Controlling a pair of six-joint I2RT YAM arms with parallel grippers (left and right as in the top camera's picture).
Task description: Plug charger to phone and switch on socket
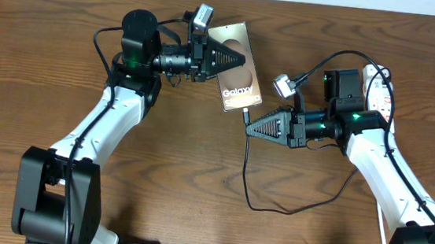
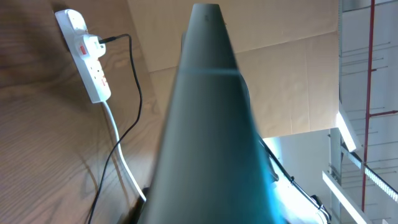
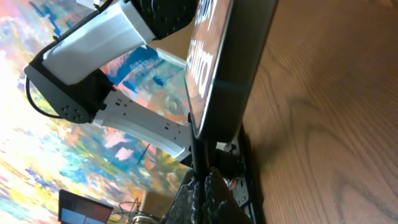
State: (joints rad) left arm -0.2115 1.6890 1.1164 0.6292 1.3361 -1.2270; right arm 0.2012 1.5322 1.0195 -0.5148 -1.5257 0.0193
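While the left tool (image 1: 242,59) is clenched on the phone (image 1: 241,83) from its long left side, we find the right tool (image 1: 250,127) clenched on the plug end of the charger (image 3: 196,157), just beside the phone's near short edge.

We record the phone toward the far edge of the counter (image 1: 166,173), about midway between the left and right edges. From overhead its lettered face is up and its long axis is slanted. From the right wrist we see it edge-on, with the dark rim toward the lens. The plug tip rises from between the closed fingers (image 3: 217,202) to that rim. We cannot tell whether it is seated in the port or only touching it.

We trace the cable from the right tool toward the near edge, where it loops and turns toward the right edge.

We note the socket (image 2: 94,78) by the right edge, in the far half, partly covered by the right arm in the overhead view. From the left wrist we see it lying flat. An adapter (image 2: 92,43) is seated near one end with a thin black lead running off it, and a white cord (image 2: 118,140) leaves the other end. We cannot read the switch positions.
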